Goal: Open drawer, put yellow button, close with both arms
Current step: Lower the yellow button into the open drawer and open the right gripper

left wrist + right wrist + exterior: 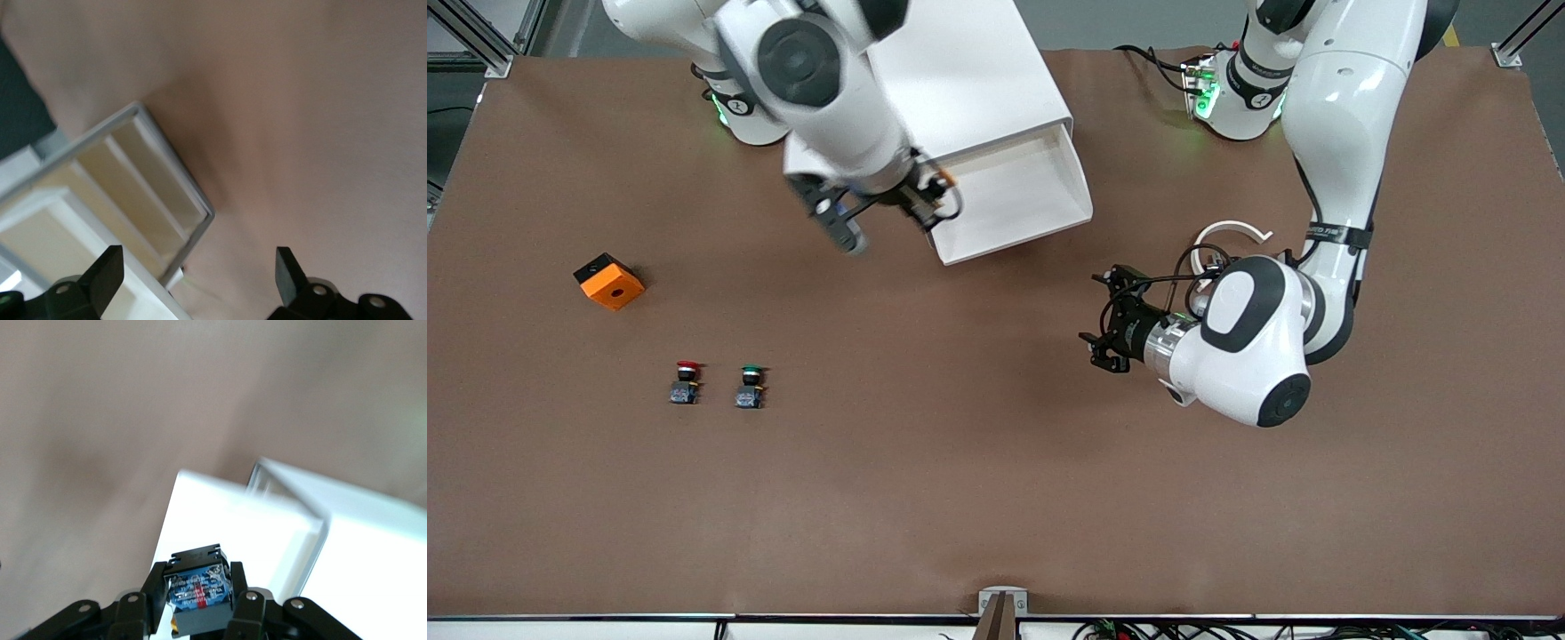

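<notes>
An orange cube (609,281), a red-capped button (686,381) and a green-capped button (751,386) sit toward the right arm's end of the brown counter (960,462). The right pincer (921,201) clenches the largely hidden blue-based yellow button (198,597) over the pulled-out white top drawer (1021,196). The left pincer (1103,324), released, hovers beside the drawer.

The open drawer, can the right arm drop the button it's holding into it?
Probably yes. The right gripper, shut on the yellow button, hangs by the pulled-out drawer's edge. The drawer's top is uncovered, and the open left gripper waits over bare table.
</notes>
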You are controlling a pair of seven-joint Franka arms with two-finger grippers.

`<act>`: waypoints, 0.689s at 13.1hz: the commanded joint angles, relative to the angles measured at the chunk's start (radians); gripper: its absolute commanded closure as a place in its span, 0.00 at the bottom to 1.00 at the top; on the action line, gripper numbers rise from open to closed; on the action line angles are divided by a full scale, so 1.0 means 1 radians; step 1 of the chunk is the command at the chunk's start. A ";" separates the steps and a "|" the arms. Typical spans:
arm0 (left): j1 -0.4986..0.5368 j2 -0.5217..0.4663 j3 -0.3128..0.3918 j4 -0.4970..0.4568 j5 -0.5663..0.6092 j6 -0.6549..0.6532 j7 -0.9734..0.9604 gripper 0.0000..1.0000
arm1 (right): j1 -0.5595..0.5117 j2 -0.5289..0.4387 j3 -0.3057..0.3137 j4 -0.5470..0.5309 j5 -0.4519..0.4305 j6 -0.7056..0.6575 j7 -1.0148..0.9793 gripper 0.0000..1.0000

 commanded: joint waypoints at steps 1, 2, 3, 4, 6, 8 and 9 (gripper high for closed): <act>0.005 -0.051 0.028 -0.004 0.086 0.029 0.152 0.00 | 0.121 0.030 -0.021 0.012 -0.001 0.098 0.216 1.00; 0.002 -0.067 0.039 -0.006 0.116 0.033 0.207 0.00 | 0.156 0.045 -0.021 0.012 -0.014 0.126 0.273 1.00; 0.002 -0.084 0.042 -0.006 0.153 0.034 0.272 0.00 | 0.187 0.059 -0.021 0.012 -0.034 0.138 0.319 1.00; 0.002 -0.112 0.043 -0.007 0.202 0.033 0.344 0.00 | 0.210 0.073 -0.021 0.012 -0.051 0.141 0.350 1.00; 0.000 -0.161 0.037 -0.012 0.282 0.033 0.456 0.00 | 0.218 0.087 -0.021 0.009 -0.059 0.134 0.372 1.00; 0.006 -0.184 0.036 -0.016 0.322 0.033 0.635 0.00 | 0.217 0.093 -0.021 -0.005 -0.076 0.123 0.372 1.00; 0.003 -0.201 0.033 -0.022 0.354 0.033 0.761 0.00 | 0.217 0.094 -0.021 -0.011 -0.085 0.122 0.372 1.00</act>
